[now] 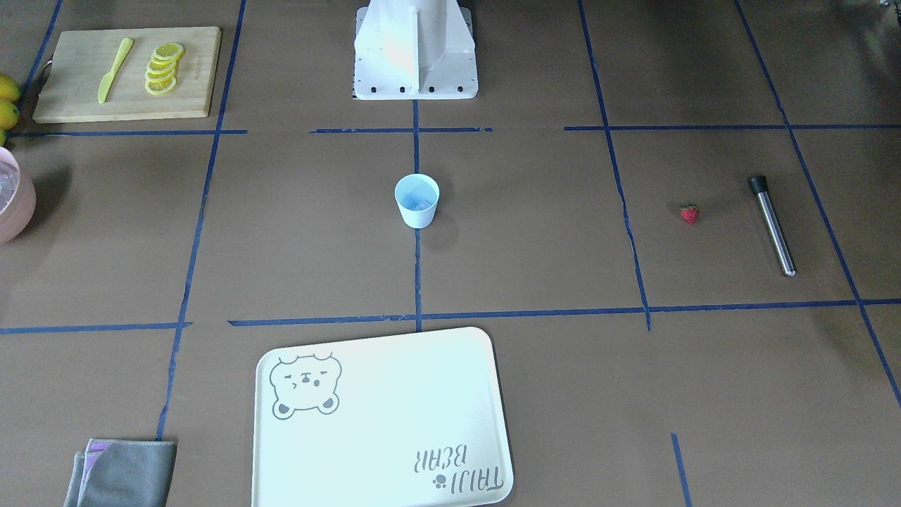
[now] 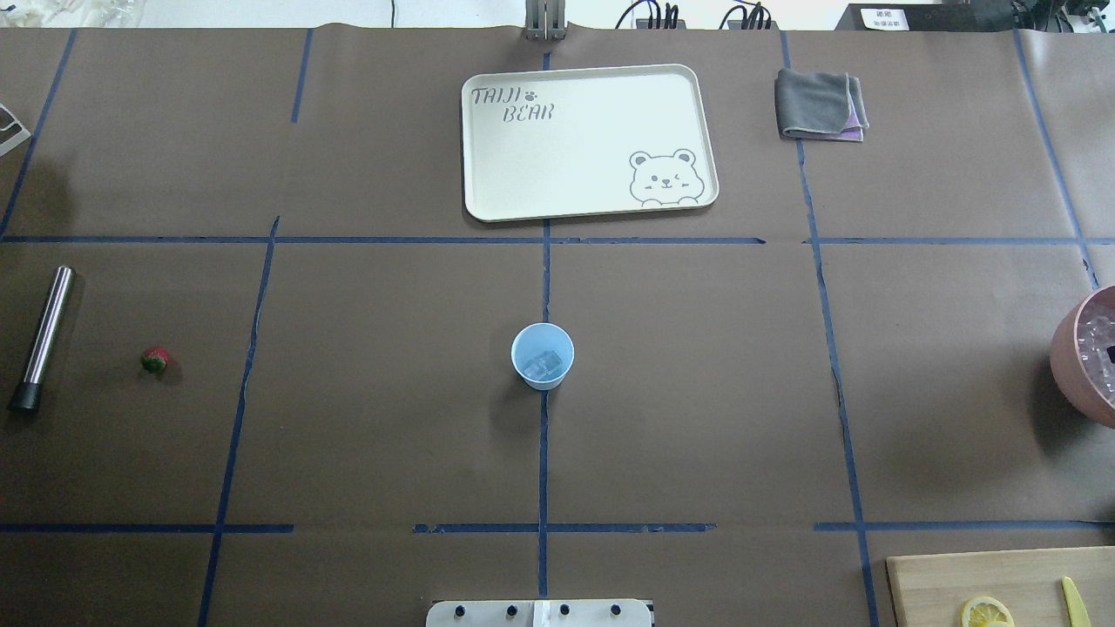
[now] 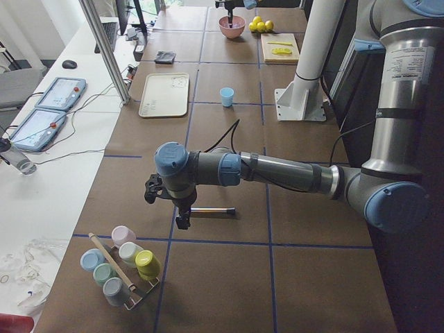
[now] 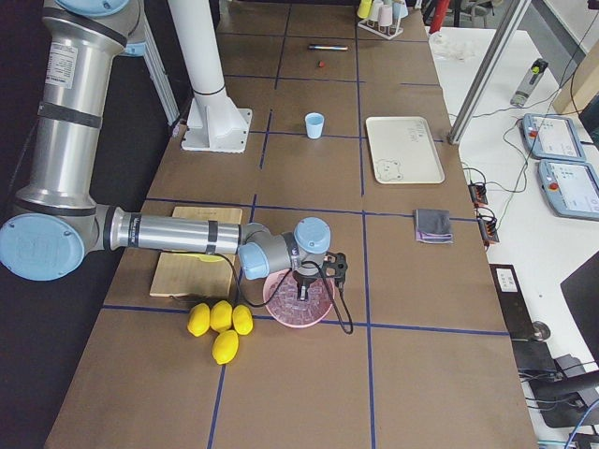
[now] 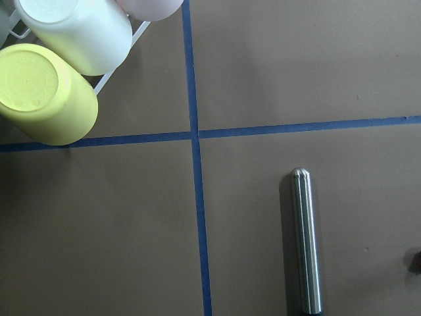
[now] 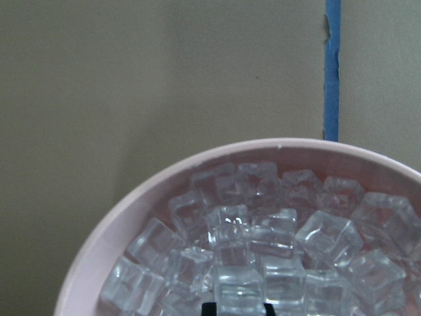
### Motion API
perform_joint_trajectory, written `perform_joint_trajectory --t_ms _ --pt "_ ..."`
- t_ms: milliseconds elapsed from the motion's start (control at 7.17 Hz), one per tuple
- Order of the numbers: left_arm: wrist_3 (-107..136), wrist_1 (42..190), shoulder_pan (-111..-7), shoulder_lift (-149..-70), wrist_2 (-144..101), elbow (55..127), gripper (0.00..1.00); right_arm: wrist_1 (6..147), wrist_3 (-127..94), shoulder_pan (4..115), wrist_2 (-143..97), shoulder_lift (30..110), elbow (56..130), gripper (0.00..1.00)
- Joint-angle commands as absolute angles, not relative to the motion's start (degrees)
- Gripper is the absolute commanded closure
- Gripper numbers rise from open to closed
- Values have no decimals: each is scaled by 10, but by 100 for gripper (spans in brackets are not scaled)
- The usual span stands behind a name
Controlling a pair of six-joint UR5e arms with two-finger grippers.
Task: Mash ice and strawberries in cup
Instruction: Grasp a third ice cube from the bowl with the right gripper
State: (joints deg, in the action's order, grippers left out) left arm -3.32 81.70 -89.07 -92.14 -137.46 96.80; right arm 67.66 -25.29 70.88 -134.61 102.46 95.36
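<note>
The light blue cup (image 2: pixel 542 357) stands upright at the table's centre with a few chunks of ice (image 2: pixel 544 366) in it. One red strawberry (image 2: pixel 155 360) lies far to the robot's left, beside a steel muddler (image 2: pixel 45 335). My left gripper (image 3: pixel 182 222) hangs over the muddler's end; it shows only in the side view, so I cannot tell its state. My right gripper (image 6: pixel 238 308) is down inside the pink bowl (image 6: pixel 131 210) of ice cubes, with its two tips against the sides of one cube.
A cream tray (image 2: pixel 592 139) and a folded grey cloth (image 2: pixel 819 104) lie on the far side. A cutting board (image 1: pixel 70 84) carries lemon slices and a yellow knife. Whole lemons (image 4: pixel 220 323) sit by the bowl. A rack of cups (image 3: pixel 121 267) stands near the left gripper.
</note>
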Motion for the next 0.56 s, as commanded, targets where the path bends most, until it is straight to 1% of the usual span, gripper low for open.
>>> perform_joint_trajectory --t_ms 0,139,279,418 --pt "-33 817 -890 -921 -1375 969 0 678 -254 724 -1348 1029 1006 100" --pt "-33 817 -890 -921 -1375 969 0 687 -274 725 -1347 1031 1061 100" --pt "-33 817 -890 -921 -1375 970 0 690 -364 702 -1357 1022 1109 100" --pt "-32 817 -890 -921 -1375 970 0 691 -471 651 -1355 988 1146 100"
